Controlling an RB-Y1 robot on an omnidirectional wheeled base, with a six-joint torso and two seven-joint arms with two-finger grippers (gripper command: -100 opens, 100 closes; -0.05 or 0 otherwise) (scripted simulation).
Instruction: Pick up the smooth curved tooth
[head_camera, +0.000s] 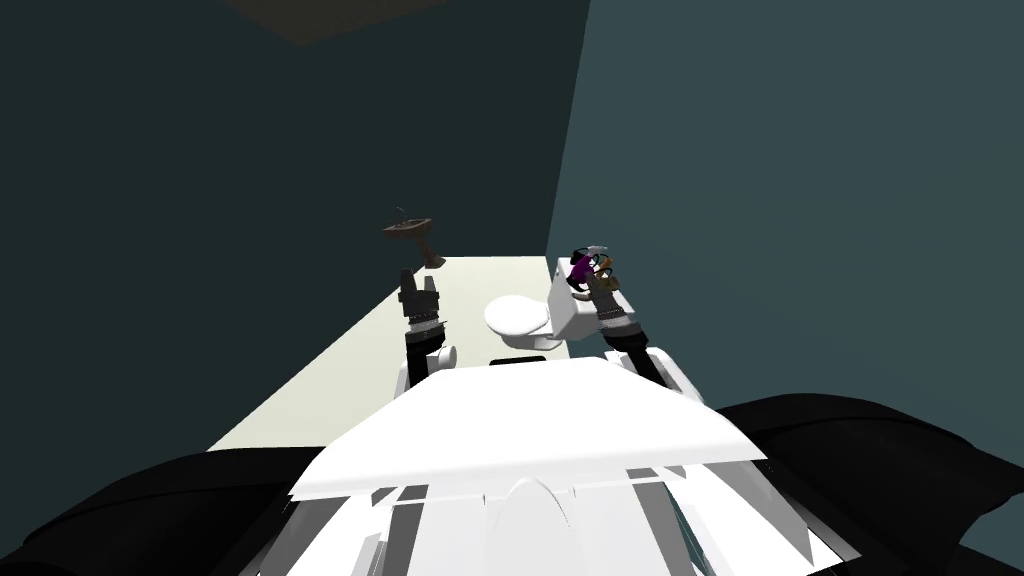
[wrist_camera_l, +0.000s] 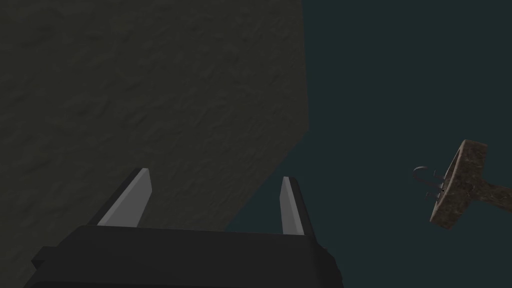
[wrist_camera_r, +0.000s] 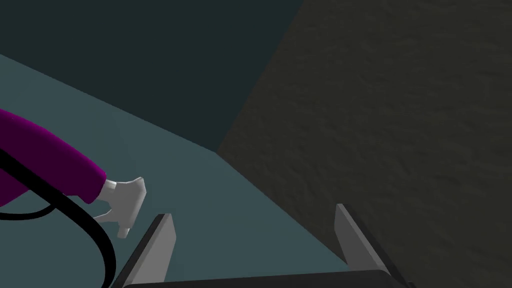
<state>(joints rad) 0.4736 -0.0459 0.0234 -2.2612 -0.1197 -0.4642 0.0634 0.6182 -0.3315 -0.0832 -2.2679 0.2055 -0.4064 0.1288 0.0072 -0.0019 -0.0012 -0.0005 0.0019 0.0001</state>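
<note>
Wide apart, both pairs of jaws hold nothing. My right gripper hovers at the toilet tank, just beside a purple spray bottle with a white trigger head. I cannot tell the tooth among the things there. My left gripper hangs near the toilet bowl.

My left gripper rises from its dark box with both light grey fingers spread wide apart. Beyond them a rough, dark grey-brown surface meets a plain dark teal wall along a straight edge. Well past one finger, against the teal, a mottled brown basin on a stem shows tilted, with a thin curved grey tap on it.
</note>
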